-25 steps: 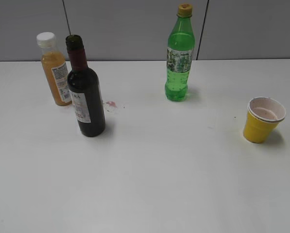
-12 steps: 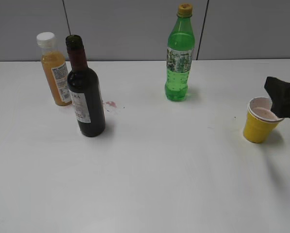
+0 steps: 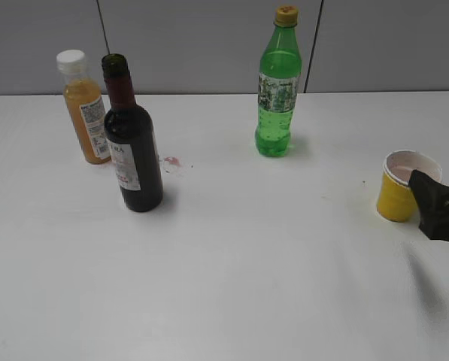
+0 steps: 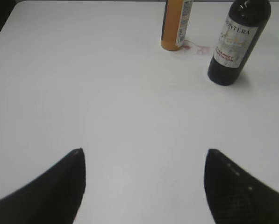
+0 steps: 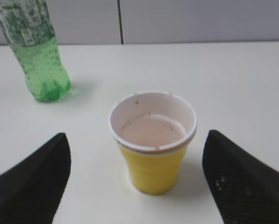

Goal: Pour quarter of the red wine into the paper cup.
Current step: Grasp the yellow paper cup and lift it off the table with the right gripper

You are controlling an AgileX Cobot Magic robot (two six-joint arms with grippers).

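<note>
The red wine is in a dark glass bottle (image 3: 132, 158) with a white label, standing upright and uncapped at the left; it also shows far ahead in the left wrist view (image 4: 235, 46). The paper cup (image 3: 398, 192) is yellow with a pink-stained inside and stands upright at the right. My right gripper (image 3: 437, 207) is open and low, just in front of the cup; in the right wrist view its fingers (image 5: 135, 135) lie either side of the cup (image 5: 153, 154), apart from it. My left gripper (image 4: 144, 151) is open and empty over bare table.
An orange juice bottle (image 3: 87, 113) with a white cap stands just behind and left of the wine. A green soda bottle (image 3: 277, 90) stands at the back centre. A small pink stain (image 3: 171, 161) marks the white table (image 3: 254, 271) near the wine.
My right gripper came in from the right edge and moved from beside the cup's rim down to its near side. Bottles and cup have not moved.
</note>
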